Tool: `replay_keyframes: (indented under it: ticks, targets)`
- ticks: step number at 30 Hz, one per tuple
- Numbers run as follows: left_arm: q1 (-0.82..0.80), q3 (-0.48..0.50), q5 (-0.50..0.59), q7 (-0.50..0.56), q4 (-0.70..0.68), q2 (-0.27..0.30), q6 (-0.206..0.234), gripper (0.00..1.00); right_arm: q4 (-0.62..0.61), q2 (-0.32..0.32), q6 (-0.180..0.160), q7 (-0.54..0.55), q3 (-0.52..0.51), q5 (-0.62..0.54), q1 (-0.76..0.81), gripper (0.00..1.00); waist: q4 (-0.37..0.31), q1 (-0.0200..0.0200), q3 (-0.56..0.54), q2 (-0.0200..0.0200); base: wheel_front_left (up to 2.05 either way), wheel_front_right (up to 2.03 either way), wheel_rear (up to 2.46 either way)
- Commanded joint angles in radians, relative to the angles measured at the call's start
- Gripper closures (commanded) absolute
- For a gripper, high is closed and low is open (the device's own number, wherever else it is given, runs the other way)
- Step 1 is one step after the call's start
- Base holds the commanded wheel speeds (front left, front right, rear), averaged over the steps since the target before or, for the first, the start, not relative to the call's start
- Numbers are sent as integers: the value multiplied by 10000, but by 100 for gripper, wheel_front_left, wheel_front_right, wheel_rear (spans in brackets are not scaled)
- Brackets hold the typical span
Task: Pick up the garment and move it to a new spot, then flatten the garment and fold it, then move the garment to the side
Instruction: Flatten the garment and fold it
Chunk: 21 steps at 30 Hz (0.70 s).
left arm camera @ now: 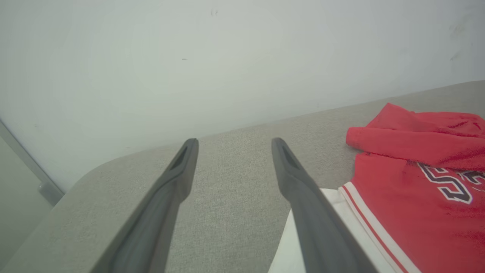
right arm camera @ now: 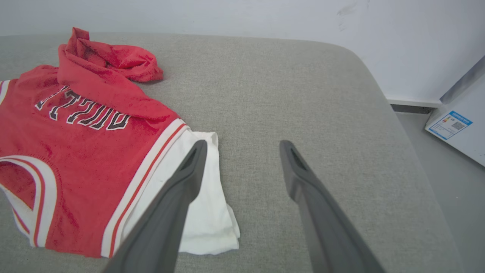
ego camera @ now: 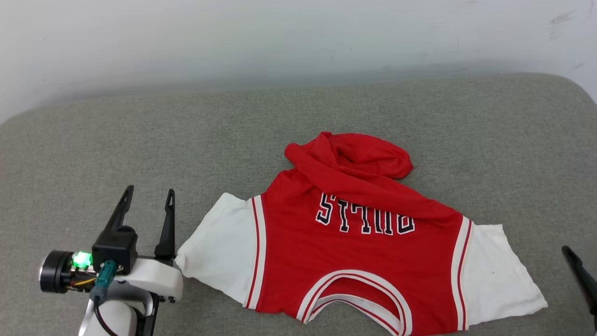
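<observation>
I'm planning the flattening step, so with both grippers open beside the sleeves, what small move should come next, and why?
Probably reach the right gripper to the bunched hem and draw it away from the collar. The garment lies with sleeves spread, but its far end is heaped and folded back onto itself.

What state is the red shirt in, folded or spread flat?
Mostly spread: the garment lies with both white sleeves out, but its far end is bunched up above the lettering.
</observation>
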Motion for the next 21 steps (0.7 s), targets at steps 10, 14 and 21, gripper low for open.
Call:
replay_keyframes:
  ticks: [10,14,21]
  targets:
    - [-1845,-628,-364,1705,354,969,-1207,0,-2696,2409,-11,373,-1356,-1948,587,0,-40,0,-58,-1,0,0,0]
    - [-2596,-1300,-900,3378,507,1379,-1436,0,-2943,2870,-9,523,-1226,-2255,698,0,-21,0,-2,-1,0,0,0]
    - [-3420,-3028,-2687,6978,356,2360,-1480,0,-2842,3102,-11,601,-1070,-2339,631,0,-124,0,212,-1,0,0,0]
